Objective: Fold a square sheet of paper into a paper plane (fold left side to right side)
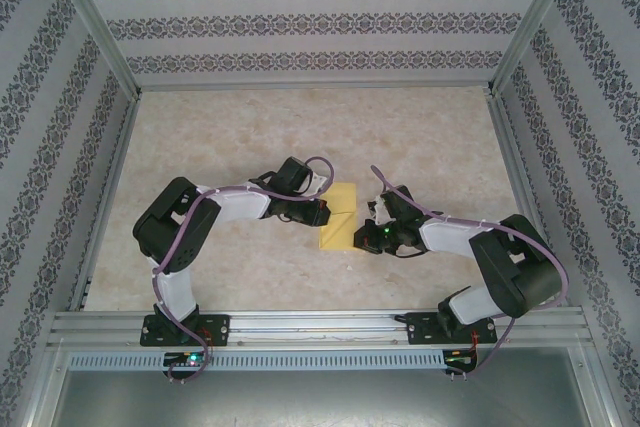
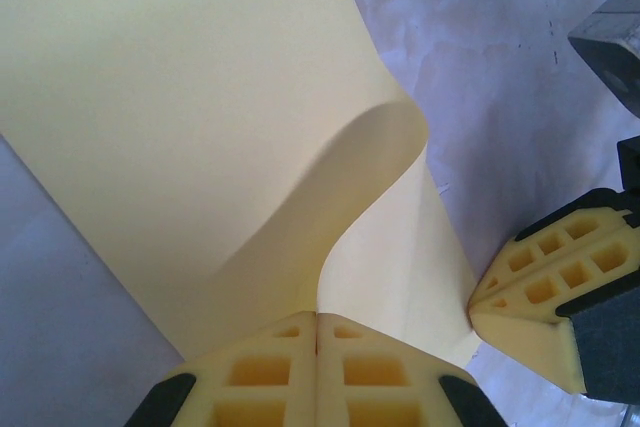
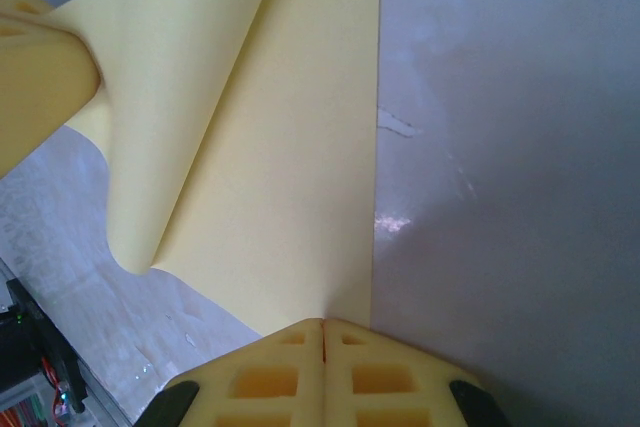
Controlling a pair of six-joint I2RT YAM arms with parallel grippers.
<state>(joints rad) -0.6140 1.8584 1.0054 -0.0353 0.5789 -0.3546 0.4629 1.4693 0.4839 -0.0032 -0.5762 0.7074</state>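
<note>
The left arm (image 1: pixel 185 232) rises from its base at the near left, elbow bent outward, forearm reaching right toward the middle. The left gripper (image 2: pixel 317 319) has its jaws pressed together, pinching a lifted edge of the square sheet of paper (image 2: pixel 180 117). The right arm (image 1: pixel 500 272) mirrors it, reaching left. The right gripper (image 3: pixel 323 325) is closed too, its tips meeting the sheet's edge, near the left gripper.

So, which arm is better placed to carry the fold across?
Left, likely: the left end effector is shut on the square sheet of paper where it curls up; the right end effector, shut, sits at its opposite edge.
</note>
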